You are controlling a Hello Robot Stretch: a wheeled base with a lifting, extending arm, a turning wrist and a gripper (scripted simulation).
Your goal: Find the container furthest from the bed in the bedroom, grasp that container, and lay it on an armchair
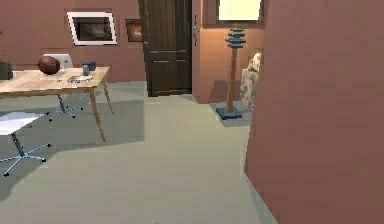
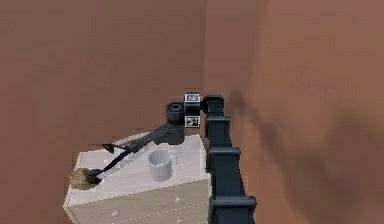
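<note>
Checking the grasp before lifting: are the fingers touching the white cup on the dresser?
No. In the arm side view the fingers are to the left of the white cup on the dresser; a clear gap shows.

White cup (image 2: 160, 166) upright on pale dresser (image 2: 188, 172) top, toward its right.

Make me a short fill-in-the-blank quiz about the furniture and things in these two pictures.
1. The white mug stands on top of a white ____.
2. The brown ball lies on a wooden ____.
3. Just left of the tall lamp is a dark, closed ____.

Missing words: dresser; desk; door.
</note>
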